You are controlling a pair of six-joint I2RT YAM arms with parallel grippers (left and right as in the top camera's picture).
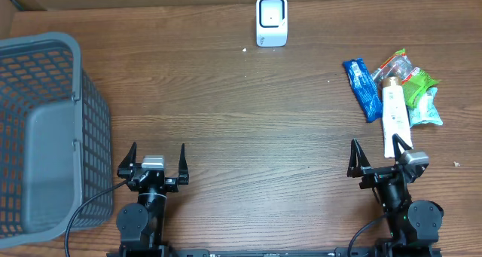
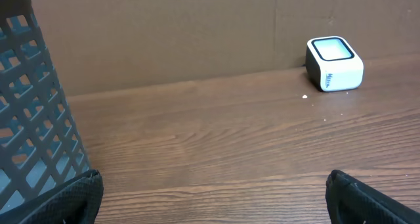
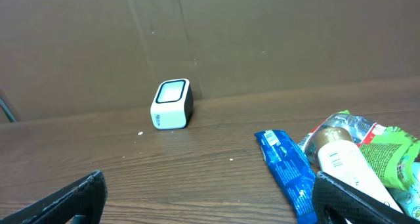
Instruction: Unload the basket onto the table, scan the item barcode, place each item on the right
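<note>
The white barcode scanner (image 1: pixel 271 21) stands upright at the far middle of the table, also visible in the left wrist view (image 2: pixel 335 64) and the right wrist view (image 3: pixel 172 104). A pile of items lies at the right: a blue packet (image 1: pixel 363 88), a white bottle (image 1: pixel 395 114), a green packet (image 1: pixel 419 91) and a red-trimmed clear pack (image 1: pixel 395 62). My right gripper (image 1: pixel 378 148) is open just in front of the bottle's near end, holding nothing. My left gripper (image 1: pixel 158 153) is open over bare wood at the near left.
A large grey mesh basket (image 1: pixel 45 129) fills the left side, its wall close to my left gripper's left finger (image 2: pixel 33 119). A cardboard wall runs behind the table's far edge. Bare wood lies between the two grippers and the scanner.
</note>
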